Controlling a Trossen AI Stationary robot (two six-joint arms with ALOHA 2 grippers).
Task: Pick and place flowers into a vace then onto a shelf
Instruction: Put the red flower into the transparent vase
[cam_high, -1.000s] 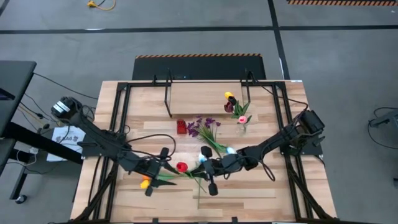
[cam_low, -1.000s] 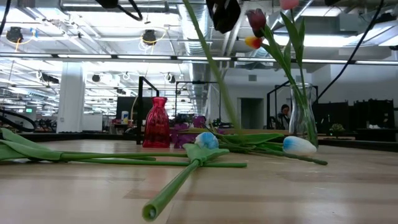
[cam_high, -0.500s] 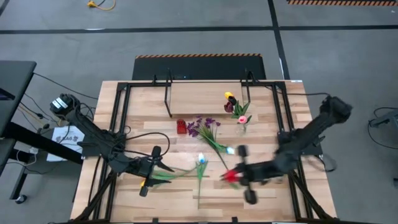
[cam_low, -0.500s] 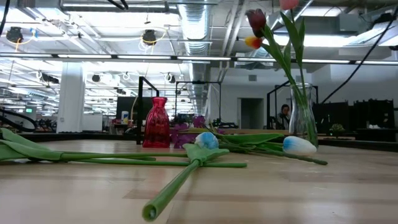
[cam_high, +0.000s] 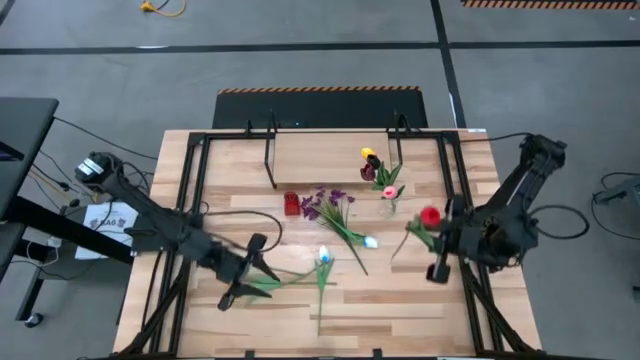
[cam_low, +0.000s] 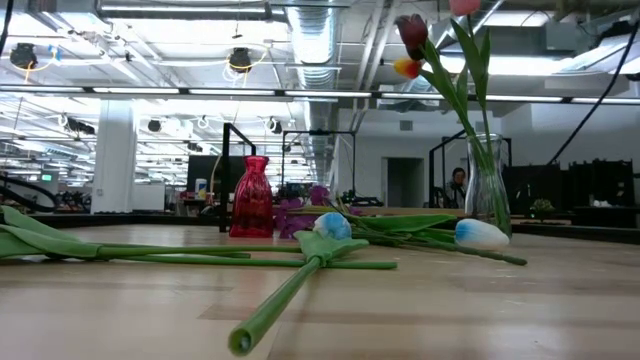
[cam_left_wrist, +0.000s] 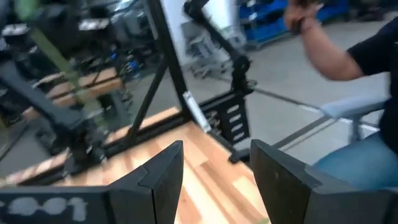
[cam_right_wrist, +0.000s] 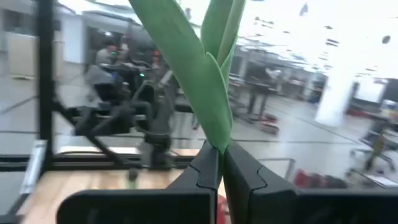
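Light plank counter (cam_high: 400, 300) strewn with green-stemmed artificial flowers (cam_high: 322, 262); grey concrete floor around. Right gripper (cam_high: 437, 243) clamped on red tulip (cam_high: 430, 215); left gripper (cam_high: 243, 272) apart, well above counter. Raised wooden shelf (cam_high: 320, 158) behind.

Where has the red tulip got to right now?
In the high view the red tulip is up off the table on its right side, its stem pinched in the right gripper, just right of the glass vase.
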